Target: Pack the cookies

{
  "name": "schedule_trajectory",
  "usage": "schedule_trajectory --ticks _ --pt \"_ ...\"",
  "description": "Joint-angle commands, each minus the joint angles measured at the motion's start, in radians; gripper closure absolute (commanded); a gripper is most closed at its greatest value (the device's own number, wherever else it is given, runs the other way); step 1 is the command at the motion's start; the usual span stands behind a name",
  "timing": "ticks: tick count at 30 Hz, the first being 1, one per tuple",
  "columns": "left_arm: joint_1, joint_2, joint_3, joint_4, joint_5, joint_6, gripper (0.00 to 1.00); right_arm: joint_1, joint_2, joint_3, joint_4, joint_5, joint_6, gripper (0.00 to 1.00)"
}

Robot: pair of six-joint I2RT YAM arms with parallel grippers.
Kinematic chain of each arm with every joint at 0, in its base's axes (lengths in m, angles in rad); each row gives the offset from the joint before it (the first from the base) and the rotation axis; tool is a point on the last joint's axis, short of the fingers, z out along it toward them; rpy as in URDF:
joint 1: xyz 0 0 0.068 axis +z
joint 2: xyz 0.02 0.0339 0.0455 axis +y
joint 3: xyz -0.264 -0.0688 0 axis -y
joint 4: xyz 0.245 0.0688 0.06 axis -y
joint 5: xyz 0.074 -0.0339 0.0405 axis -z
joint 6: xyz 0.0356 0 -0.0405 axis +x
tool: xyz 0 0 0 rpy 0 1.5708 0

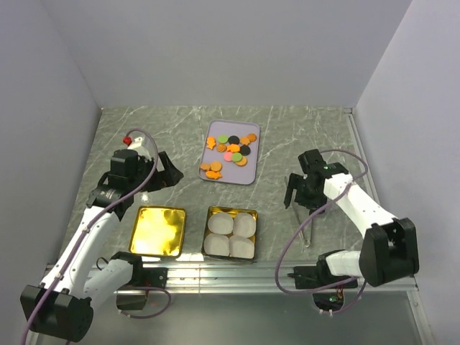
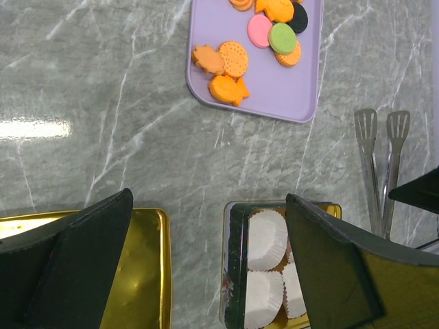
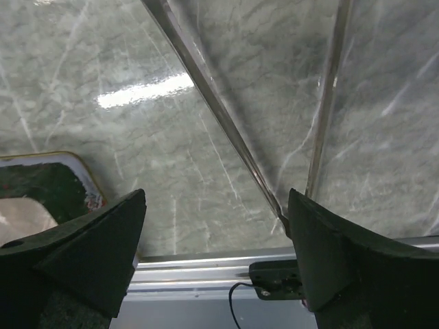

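- Nearest to the arm bases, a shallow gold tin (image 1: 159, 230) lies on the grey marble table (image 1: 302, 136).
- At 3 o'clock of it, just beside, stands an open tin (image 1: 231, 210) holding four white paper cups (image 1: 219, 224).
- Further to 3 o'clock of this tin, well apart, metal tongs (image 1: 311, 228) lie flat on the table.
- The right end effector (image 3: 216, 199) hangs over the tongs with its fingers wide apart. In the right wrist view only one tong arm runs between the fingers. One arm ends very close to the right finger, but I cannot tell if they touch. It grips nothing.
- The left end effector (image 2: 209, 202) is at 11 o'clock of the gold tin, above the table, fully spread and with nothing in it.
- Farthest, at 12 o'clock of the open tin, a lilac tray (image 1: 228, 178) carries the cookies (image 1: 230, 149). They are mostly orange, with some black, green and pink ones, and all are on the tray.
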Motion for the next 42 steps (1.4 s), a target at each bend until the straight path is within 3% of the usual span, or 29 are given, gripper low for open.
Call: schedule_trajectory --ticks 1,10,14,18,29,39,42 --pt "-0.038 -0.030 0.004 -0.004 -0.053 -0.018 0.01 0.007 0.049 0.029 0.024 0.022 0.004 0.11" --pt "-0.181 -0.053 0.008 -0.041 -0.199 -0.056 0.01 0.008 0.293 0.092 0.093 0.041 -0.057 0.31" --pt "-0.227 -0.053 0.012 -0.055 -0.244 -0.073 0.01 0.008 0.378 0.115 0.110 0.039 -0.070 0.53" --pt "-0.241 -0.061 0.011 -0.056 -0.264 -0.079 0.01 0.010 0.456 0.207 0.094 0.068 -0.099 0.67" --pt "-0.239 0.027 0.090 -0.117 -0.316 -0.057 0.01 0.010 0.769 0.615 -0.027 0.174 -0.201 0.78" --pt "-0.219 0.001 0.115 -0.163 -0.388 -0.036 0.01 0.033 1.045 1.166 -0.156 0.177 -0.228 0.82" --pt "-0.207 -0.001 0.109 -0.167 -0.397 -0.033 0.01 0.038 1.103 1.256 -0.173 0.165 -0.228 0.82"
